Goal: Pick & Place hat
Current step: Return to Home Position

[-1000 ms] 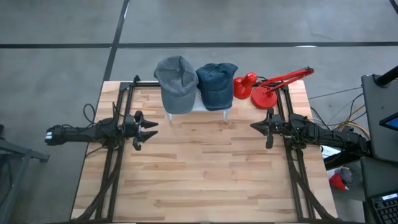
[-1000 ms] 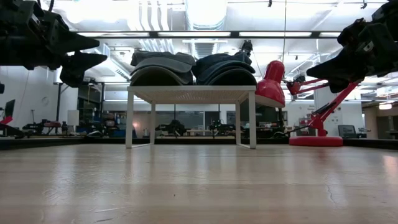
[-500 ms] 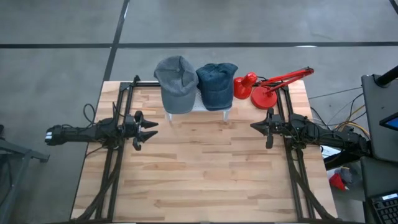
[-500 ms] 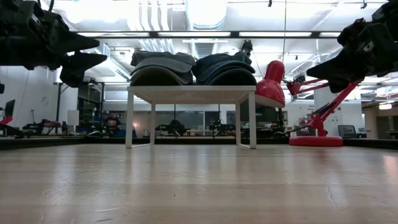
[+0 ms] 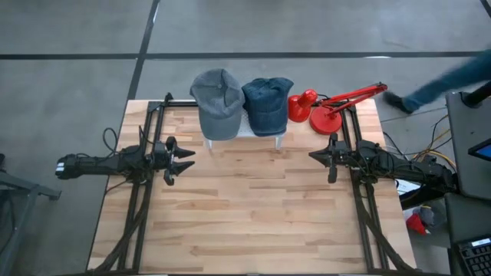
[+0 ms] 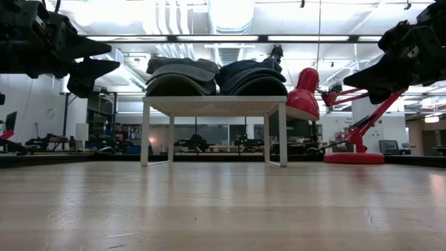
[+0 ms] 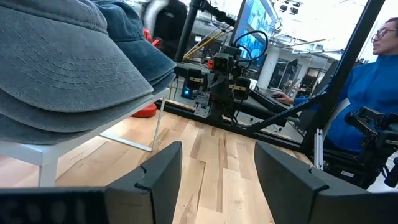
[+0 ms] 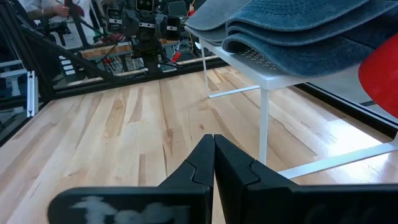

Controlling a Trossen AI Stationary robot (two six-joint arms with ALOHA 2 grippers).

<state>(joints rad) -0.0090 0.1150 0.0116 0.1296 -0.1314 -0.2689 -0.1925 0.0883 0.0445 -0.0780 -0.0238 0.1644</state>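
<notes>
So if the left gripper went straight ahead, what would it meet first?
Probably the right gripper, facing it across the table. The line from the left gripper seems to clear the white shelf, though depth is hard to judge.

Shelf [image 6: 212, 104]: white, on the wooden table [image 6: 223, 202].
Gray caps [image 6: 180, 75]: stacked on its left half.
Blue caps [image 6: 252, 77]: stacked beside them.
Lamp [image 6: 304, 90]: red, right of the shelf.

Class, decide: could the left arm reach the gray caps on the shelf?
Probably yes: nothing stands on the table between the open left claw and the gray caps, uncovered atop the shelf.
</notes>
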